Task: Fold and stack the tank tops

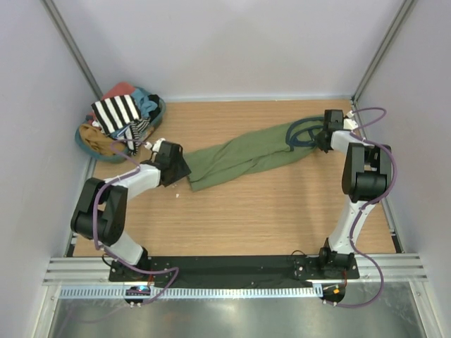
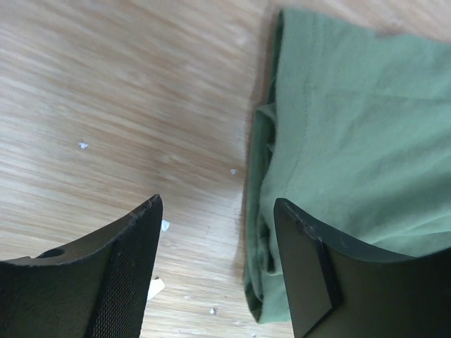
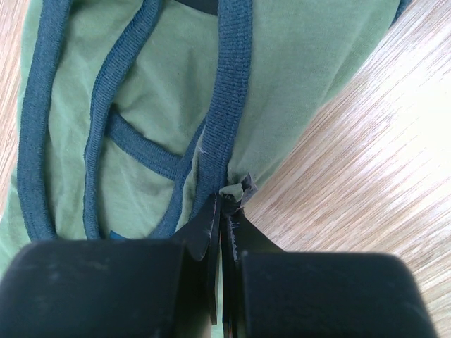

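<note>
Green top: Our olive green tank top (image 1: 243, 158) lies on the table (image 1: 268, 218) in one long, bunched strip.
Which way it runs: It lies on a slant. The bottom end is near our left arm and the strap end is far over by our right arm.
Right gripper: Our right gripper (image 3: 227, 204) has its fingers pressed together on the dark blue trim (image 3: 232, 84) at the strap end.
Left gripper: Our left gripper (image 2: 217, 204) has its fingers wide apart and holds nothing. It sits low at the bottom end.
Cloth and left fingers: The cloth's edge is in the gap. One finger is over green cloth and the other is over bare wood.
Nearer arm: The left arm is nearer the loose end.
Striped top: The striped tank top (image 1: 116, 113) rests on other clothes in the basket (image 1: 159, 116), well apart in the far left corner.
Next, we think: The left fingers should move a little toward the cloth and close on it.
How far along: We think we are near the start, as nothing is folded yet.
</note>
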Available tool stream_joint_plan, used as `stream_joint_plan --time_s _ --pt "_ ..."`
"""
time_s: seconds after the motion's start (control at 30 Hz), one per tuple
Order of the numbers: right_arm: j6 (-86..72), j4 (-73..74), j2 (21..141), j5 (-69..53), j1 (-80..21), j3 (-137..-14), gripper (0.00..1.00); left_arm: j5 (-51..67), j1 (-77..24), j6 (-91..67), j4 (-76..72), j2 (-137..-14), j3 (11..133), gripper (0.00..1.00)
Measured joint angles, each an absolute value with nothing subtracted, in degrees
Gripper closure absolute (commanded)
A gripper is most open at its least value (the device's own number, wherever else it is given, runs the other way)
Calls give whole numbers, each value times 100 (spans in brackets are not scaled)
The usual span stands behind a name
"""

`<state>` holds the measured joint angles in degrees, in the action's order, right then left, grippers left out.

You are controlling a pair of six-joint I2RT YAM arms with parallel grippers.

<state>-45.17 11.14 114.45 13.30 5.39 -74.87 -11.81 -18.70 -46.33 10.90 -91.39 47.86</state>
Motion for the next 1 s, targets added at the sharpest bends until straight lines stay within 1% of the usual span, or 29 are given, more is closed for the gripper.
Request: stream_joint_plan --time_s 0.1,0.23,0.3,0.33,0.43,0.47,0.5,0.53,0.57,0.6,0.8,0.87,1.0 --pt "-4512 1079 11445 1323 539 -7456 99 -1225 -1863 -4609 1238 -9262 5105 34" --pt "-4508 1072 11437 1304 539 -7446 99 -1223 -1863 -4595 1288 -9826 5826 38" --pt "-4501 1072 11437 1286 539 -7446 99 -1219 -1863 -4593 1282 -10103 6066 43" --pt "-4497 1072 11437 1284 539 -7446 99 -1210 -1863 -4593 1282 -10252 6160 49" --pt "-4493 1072 11434 1282 539 -7446 99 -1210 -1863 -4582 1282 -10503 6313 59" --pt "-4491 1072 11434 1280 539 -7446 99 -1190 -1863 -4587 1275 -10543 6357 68" --pt "-4491 1072 11434 1280 539 -7446 99 -1188 -1863 -4584 1271 -10591 6377 74" --pt "-4486 1072 11434 1280 539 -7446 99 -1197 -1863 -4595 1262 -10613 6394 87" --pt "-4482 1072 11434 1278 539 -7446 99 -1188 -1863 -4611 1253 -10621 6399 95" --pt "-4471 1070 11434 1273 539 -7446 99 -1197 -1863 -4613 1258 -10648 6399 100" --pt "-4362 1076 11472 1157 539 -7529 99 -1164 -1890 -4619 1068 -10545 6198 100" --pt "-4331 1072 11574 1022 539 -7669 99 -1190 -1966 -4639 987 -10342 5922 100" --pt "-4300 993 12101 725 539 -8267 99 -1238 -2447 -4810 812 -9662 5057 100"
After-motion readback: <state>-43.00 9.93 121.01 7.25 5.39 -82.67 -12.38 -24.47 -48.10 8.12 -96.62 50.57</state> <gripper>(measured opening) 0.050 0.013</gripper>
